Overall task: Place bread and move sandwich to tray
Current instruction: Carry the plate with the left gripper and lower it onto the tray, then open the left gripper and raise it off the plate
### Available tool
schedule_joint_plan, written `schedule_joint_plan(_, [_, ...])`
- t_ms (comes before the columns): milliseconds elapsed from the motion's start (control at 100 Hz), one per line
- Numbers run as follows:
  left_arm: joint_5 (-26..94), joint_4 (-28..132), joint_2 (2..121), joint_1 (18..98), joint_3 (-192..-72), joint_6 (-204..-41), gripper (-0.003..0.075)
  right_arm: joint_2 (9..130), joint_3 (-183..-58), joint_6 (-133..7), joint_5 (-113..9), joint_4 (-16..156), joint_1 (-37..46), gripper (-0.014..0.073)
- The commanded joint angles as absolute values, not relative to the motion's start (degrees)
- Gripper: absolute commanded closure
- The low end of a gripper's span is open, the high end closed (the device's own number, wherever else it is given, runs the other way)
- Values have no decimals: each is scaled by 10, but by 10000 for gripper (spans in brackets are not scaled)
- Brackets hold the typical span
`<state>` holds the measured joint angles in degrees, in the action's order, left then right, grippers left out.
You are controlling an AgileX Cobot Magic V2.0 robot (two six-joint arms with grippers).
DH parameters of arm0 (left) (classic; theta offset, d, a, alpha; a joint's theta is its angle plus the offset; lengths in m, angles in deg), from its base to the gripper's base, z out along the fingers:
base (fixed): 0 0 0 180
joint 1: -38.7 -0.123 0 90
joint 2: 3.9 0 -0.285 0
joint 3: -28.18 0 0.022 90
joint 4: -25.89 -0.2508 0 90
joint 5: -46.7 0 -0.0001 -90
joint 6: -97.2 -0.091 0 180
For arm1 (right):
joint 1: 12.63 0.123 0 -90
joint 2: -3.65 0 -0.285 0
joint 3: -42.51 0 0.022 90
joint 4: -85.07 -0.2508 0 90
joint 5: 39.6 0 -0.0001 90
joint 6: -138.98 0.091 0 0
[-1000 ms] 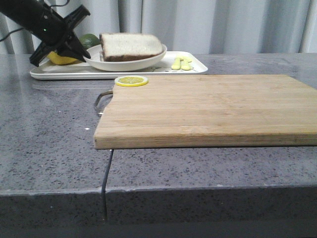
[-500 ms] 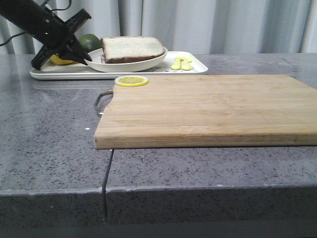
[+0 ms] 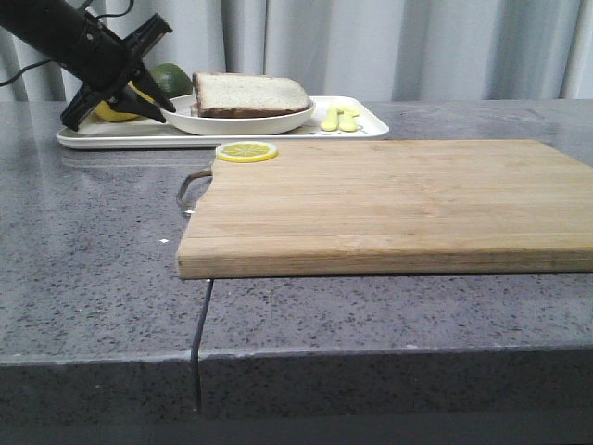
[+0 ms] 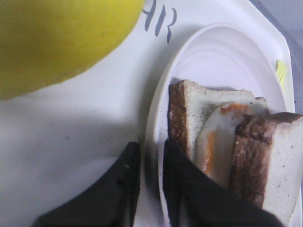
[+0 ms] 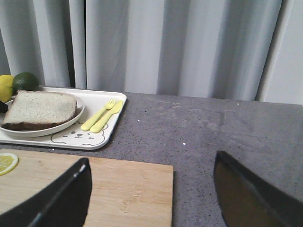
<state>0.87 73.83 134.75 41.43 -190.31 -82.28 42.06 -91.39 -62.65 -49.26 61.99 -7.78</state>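
The sandwich lies on a round white plate that rests on the white tray at the back left. The left wrist view shows the sandwich as two brown-crusted slices with a fried egg between them; the bread is the upper slice. My left gripper is letting go of the plate's left rim, one finger inside it and one outside. My right gripper hangs wide open high over the table, holding nothing.
A lemon and a lime sit on the tray behind my left gripper. A yellow fork and spoon lie on the tray's right end. A lemon slice lies on the wooden board.
The plate with the sandwich has come down and levelled out onto the tray. My left gripper sank with it and is now letting go of the rim.
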Motion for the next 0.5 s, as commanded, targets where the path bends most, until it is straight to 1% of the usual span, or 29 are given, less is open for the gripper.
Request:
schedule_joint_plan(0, [18, 767, 1309, 420, -1921, -818, 581, 420, -929, -631, -447, 622, -80, 52])
schedule_joint_plan(200, [18, 767, 1309, 420, -1921, -818, 581, 420, -929, -631, -447, 622, -80, 52])
schedule_joint_plan(490, [10, 766, 1309, 418, -1952, -818, 581, 420, -929, -631, -448, 622, -80, 52])
